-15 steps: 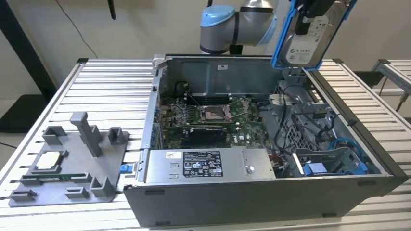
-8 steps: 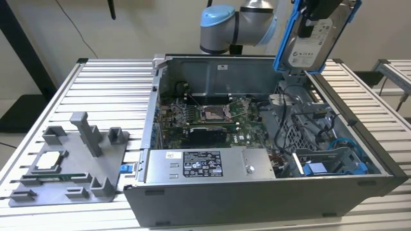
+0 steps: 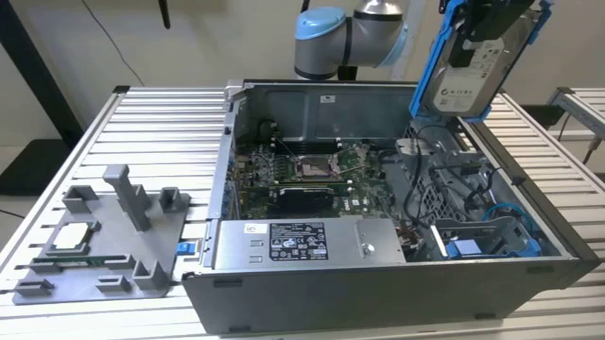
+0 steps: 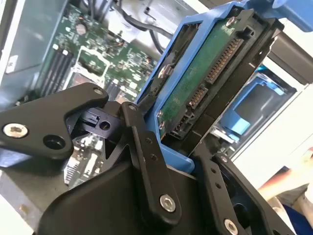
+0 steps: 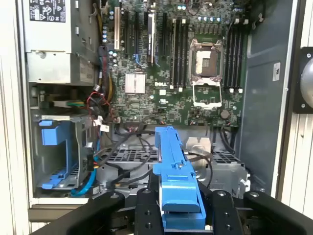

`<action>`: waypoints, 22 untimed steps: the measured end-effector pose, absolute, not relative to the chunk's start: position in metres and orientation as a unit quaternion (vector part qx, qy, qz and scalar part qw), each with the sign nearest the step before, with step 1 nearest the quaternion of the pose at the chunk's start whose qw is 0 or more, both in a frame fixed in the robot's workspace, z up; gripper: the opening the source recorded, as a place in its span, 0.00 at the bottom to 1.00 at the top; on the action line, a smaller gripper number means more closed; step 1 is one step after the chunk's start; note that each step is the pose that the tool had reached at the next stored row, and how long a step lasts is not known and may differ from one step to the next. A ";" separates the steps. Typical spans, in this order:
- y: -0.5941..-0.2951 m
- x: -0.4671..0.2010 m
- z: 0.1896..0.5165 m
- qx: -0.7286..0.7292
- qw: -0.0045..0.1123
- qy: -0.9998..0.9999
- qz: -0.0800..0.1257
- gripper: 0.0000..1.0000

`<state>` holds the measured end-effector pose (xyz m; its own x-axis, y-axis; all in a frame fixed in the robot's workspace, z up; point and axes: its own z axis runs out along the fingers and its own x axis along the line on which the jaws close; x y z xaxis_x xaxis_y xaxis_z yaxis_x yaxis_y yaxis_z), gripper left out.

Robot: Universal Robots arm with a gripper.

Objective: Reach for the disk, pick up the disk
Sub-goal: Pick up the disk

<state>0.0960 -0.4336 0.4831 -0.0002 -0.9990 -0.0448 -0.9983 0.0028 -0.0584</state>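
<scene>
While the gripper (image 4: pixel 161 147) grips the disk (image 3: pixel 471 67) in its clenched jaws, the drive hangs upright above the open computer case (image 3: pixel 378 283), apparently clear of the motherboard (image 5: pixel 166 73) below.

Disk (image 3: pixel 470 60): upper end cropped by exterior view's top edge. Arm (image 3: pixel 350 35) likewise cropped. Disk label print too small to read.
</scene>
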 end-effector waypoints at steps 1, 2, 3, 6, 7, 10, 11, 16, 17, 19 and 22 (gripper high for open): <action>-0.438 0.096 0.483 -0.706 0.037 0.707 -0.005 0.00; -0.443 0.096 0.483 -0.706 0.037 0.707 -0.005 0.00; -0.447 0.096 0.483 -0.706 0.037 0.707 -0.005 0.00; -0.460 0.096 0.483 -0.706 0.037 0.707 -0.005 0.00; -0.465 0.096 0.483 -0.706 0.037 0.707 -0.005 0.00; -0.478 0.096 0.483 -0.706 0.037 0.707 -0.005 0.00; -0.483 0.096 0.483 -0.706 0.037 0.707 -0.005 0.00; -0.505 0.097 0.483 -0.706 0.037 0.707 -0.005 0.00; -0.510 0.097 0.483 -0.706 0.036 0.707 -0.005 0.00; -0.519 0.097 0.483 -0.706 0.037 0.707 -0.005 0.00; -0.533 0.097 0.483 -0.706 0.037 0.707 -0.005 0.00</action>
